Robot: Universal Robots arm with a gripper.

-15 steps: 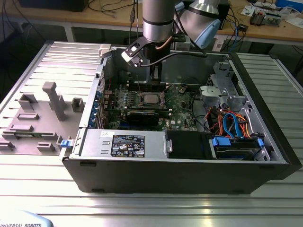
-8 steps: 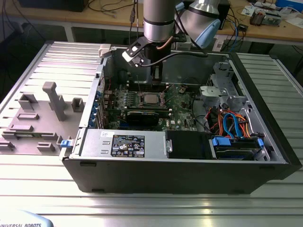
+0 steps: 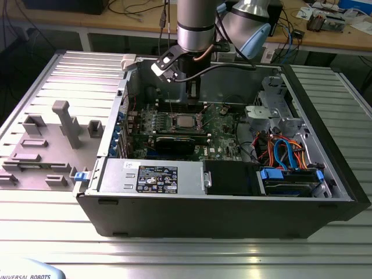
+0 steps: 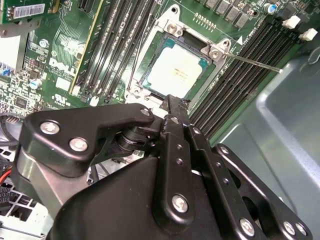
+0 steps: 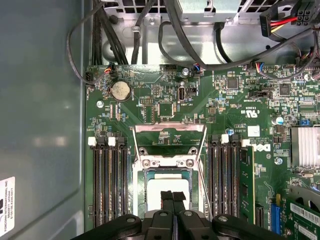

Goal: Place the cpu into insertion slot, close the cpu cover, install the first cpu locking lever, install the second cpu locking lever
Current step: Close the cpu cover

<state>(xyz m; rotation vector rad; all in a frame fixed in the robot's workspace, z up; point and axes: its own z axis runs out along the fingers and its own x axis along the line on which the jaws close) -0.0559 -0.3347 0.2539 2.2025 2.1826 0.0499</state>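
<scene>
In the first wrist view, the gripper [image 5: 173,197] is covering the middle of the cpu [image 5: 154,192] from you, and it is also hiding the near side of the socket. In the second wrist view, the gripper's black body is hiding one corner of the cover and the motherboard [image 4: 60,55] behind it. In the exterior view, the arm [image 3: 195,29] is blocking part of the computer case's [image 3: 203,215] back wall, and the cpu is showing too small for you to judge its seating.

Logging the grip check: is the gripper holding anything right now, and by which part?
Nothing: the gripper is shut and empty, poised just above the chip.
</scene>
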